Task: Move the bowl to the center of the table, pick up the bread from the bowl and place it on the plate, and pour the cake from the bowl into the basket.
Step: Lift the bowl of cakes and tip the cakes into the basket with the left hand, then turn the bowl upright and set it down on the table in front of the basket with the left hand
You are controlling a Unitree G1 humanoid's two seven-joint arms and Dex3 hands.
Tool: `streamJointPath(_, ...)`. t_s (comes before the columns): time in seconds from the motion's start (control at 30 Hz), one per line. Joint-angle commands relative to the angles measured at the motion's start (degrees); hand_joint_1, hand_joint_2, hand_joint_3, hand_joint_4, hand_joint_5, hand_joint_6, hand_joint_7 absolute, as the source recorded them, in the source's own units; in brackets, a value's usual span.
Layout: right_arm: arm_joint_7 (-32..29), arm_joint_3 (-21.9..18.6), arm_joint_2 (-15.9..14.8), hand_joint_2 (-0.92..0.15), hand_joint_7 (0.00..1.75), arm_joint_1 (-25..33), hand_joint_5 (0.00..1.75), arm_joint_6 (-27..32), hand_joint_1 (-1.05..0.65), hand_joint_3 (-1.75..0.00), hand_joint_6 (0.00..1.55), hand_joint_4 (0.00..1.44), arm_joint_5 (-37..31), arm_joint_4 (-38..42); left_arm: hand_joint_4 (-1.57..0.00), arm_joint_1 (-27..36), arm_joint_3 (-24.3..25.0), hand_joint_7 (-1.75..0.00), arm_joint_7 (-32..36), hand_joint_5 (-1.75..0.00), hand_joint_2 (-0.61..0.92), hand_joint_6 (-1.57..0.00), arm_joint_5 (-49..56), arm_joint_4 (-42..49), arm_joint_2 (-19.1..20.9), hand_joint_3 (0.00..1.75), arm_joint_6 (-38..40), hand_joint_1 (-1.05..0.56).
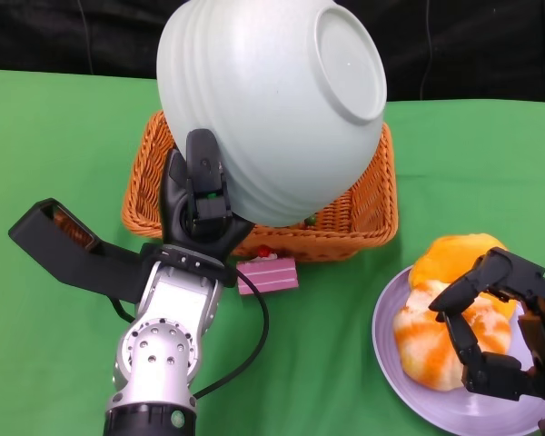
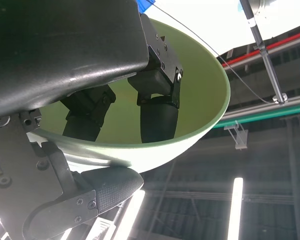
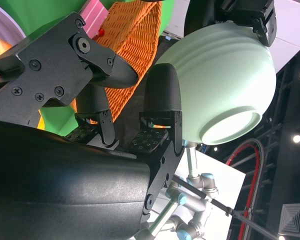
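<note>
The bowl [image 1: 272, 100] is seen as smooth, pale green and faintly ridged, with a soft sheen like glazed ceramic or plastic. The basket [image 1: 368, 213] is woven of orange-brown wicker, rough in texture. The table [image 1: 64, 145] is covered with matt green cloth. The plate [image 1: 391, 354] is finished smooth and lavender, slightly glossy. The left hand [image 1: 200, 195] is made of black plastic, with textured matt pads [image 2: 107, 192]; its forearm [image 1: 163, 350] is of brushed silver metal.
</note>
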Motion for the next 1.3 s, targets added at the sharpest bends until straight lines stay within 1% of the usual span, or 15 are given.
streamJointPath(0.03, 0.0, -0.2, -0.3, -0.38, 1.23, -0.3, 1.48, -0.4, -0.11, -1.18, 0.75, 0.75, 1.0, 0.5, -1.09, 0.0, 0.7, -1.75, 0.0, -1.75, 0.32, -0.86, 0.3, -1.2, -2.2, 1.55, 0.1, -0.35)
streamJointPath(0.13, -0.2, -0.3, -0.6, -0.39, 1.23, -0.4, 1.48, -0.6, -0.11, -1.17, 0.75, 0.75, 0.7, 0.6, -1.09, 0.3, 0.4, -1.75, 0.0, -1.75, 0.33, -0.86, 0.7, -1.6, -2.2, 1.55, -0.2, -0.35)
streamJointPath(0.17, -0.2, -0.4, -0.6, -0.37, 1.23, -0.5, 1.47, -0.6, -0.10, -1.21, 0.75, 0.76, 0.6, 0.6, -1.09, 0.4, 0.3, -1.75, 0.1, -1.75, 0.33, -0.86, 0.9, -1.9, -2.2, 1.55, -0.2, -0.35)
streamJointPath(0.27, -0.2, -0.3, -0.6, -0.35, 1.22, -0.5, 1.47, -0.5, -0.10, -1.24, 0.76, 0.76, 0.7, 0.5, -1.09, 0.5, 0.3, -1.75, 0.1, -1.75, 0.33, -0.87, 1.3, -2.4, -2.2, 1.55, -0.2, -0.35)
streamJointPath(0.53, -0.1, -0.2, -0.5, -0.38, 1.23, -0.3, 1.47, -0.4, -0.12, -1.17, 0.75, 0.76, 1.0, 0.5, -1.09, 1.3, 0.0, -1.75, 0.0, -1.75, 0.34, -0.86, 2.1, -4.3, -2.4, 1.55, -0.1, -0.36)
streamJointPath(0.73, -0.2, -0.3, -0.5, -0.39, 1.22, -0.1, 1.46, -0.2, -0.13, -1.15, 0.75, 0.76, 0.8, 0.3, -1.09, 1.8, -0.2, -1.75, 0.4, -1.75, 0.34, -0.86, 2.7, -5.1, -2.5, 1.55, 0.0, -0.36)
streamJointPath(0.93, -0.2, -0.4, -0.7, -0.39, 1.21, -0.2, 1.46, -0.8, -0.13, -1.15, 0.75, 0.76, 0.5, 0.6, -1.08, 2.7, -1.4, -1.75, -0.5, -1.75, 0.38, -0.87, 7.0, -6.6, -1.8, 1.52, -2.2, -0.37)
streamJointPath(1.03, -0.3, -0.4, -0.6, -0.39, 1.21, -0.2, 1.46, -0.8, -0.13, -1.14, 0.75, 0.76, 0.4, 0.7, -1.07, 3.5, -2.6, -1.75, -1.6, -1.75, 0.39, -0.88, 10.4, -8.1, -0.4, 1.52, -3.9, -0.34)
streamJointPath(1.17, -0.1, -0.4, -0.7, -0.40, 1.21, -0.5, 1.46, -0.7, -0.14, -1.15, 0.75, 0.76, 0.7, 0.9, -1.06, 4.0, -3.3, -1.75, -2.7, -1.75, 0.38, -0.88, 12.3, -9.0, 1.0, 1.54, -4.8, -0.31)
streamJointPath(1.3, 0.0, -0.4, -0.8, -0.40, 1.22, -0.5, 1.46, -0.7, -0.14, -1.15, 0.75, 0.76, 0.7, 0.9, -1.06, 4.1, -3.3, -1.75, -3.0, -1.75, 0.37, -0.88, 12.7, -9.1, 1.1, 1.55, -5.0, -0.31)
